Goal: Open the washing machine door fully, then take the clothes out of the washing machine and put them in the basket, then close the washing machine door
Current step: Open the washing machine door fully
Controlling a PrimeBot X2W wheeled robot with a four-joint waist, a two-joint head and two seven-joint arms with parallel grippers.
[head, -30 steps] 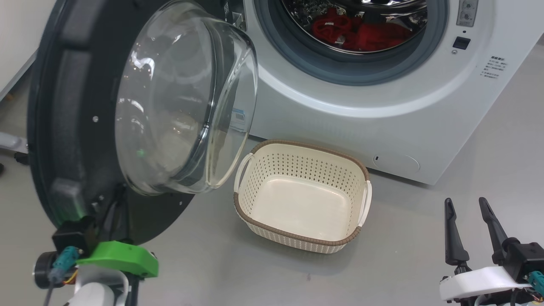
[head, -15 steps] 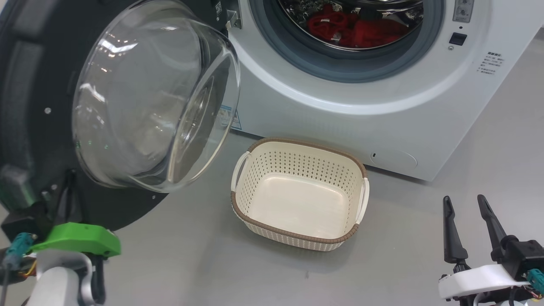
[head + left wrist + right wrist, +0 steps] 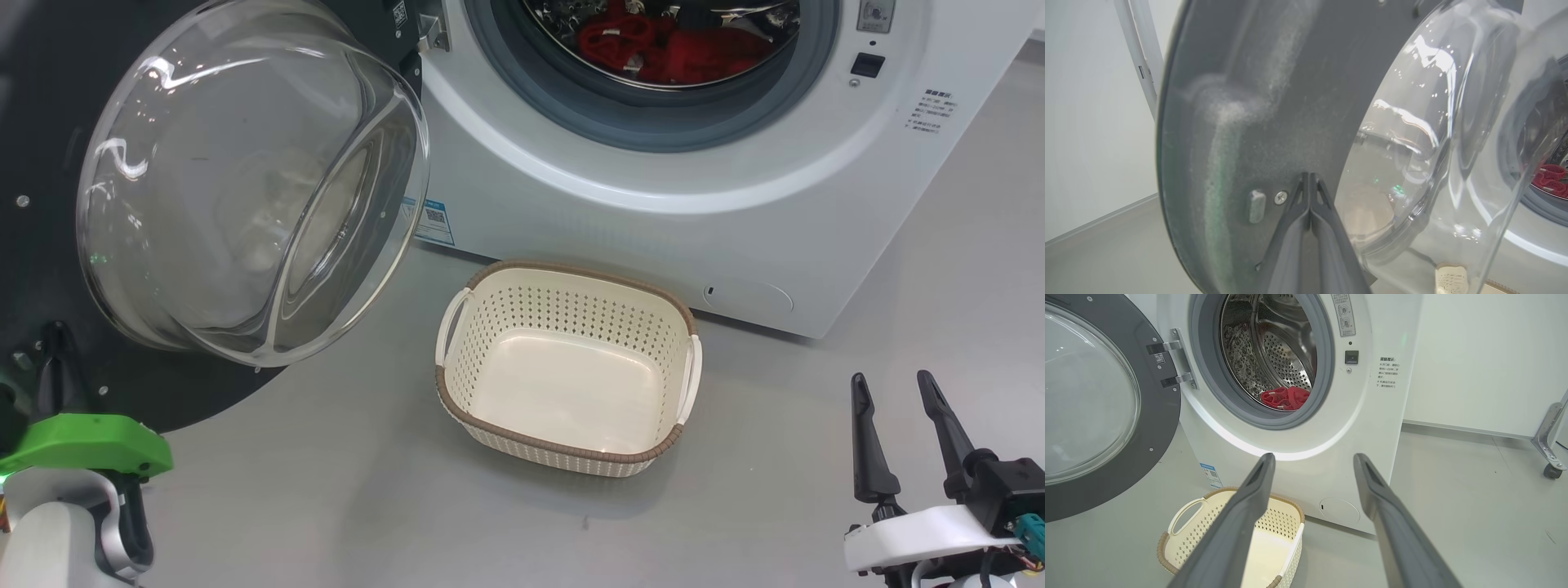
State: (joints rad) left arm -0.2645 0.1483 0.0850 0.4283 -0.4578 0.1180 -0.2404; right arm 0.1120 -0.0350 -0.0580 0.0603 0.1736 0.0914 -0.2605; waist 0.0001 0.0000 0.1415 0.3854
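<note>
Left gripper [image 3: 1309, 177]: two long fingers [image 3: 1290, 245], matt dark grey, broad at the base and tapering to narrow tips, each with a raised edge along its length; at the lower left of the head view its mount carries a bright green plastic cover [image 3: 90, 445] over a rounded white forearm [image 3: 37, 543]; a dark grey loop [image 3: 135, 531], cable or strap not determinable, runs beside the forearm. Right gripper [image 3: 891, 380], lower right of the head view: two slim black fingers [image 3: 869, 457], flared at the foot; black block [image 3: 1000, 490] seated on a smooth white shell [image 3: 922, 535]; teal connector [image 3: 1029, 532] with thin orange-red wires [image 3: 1012, 559] beneath it.
</note>
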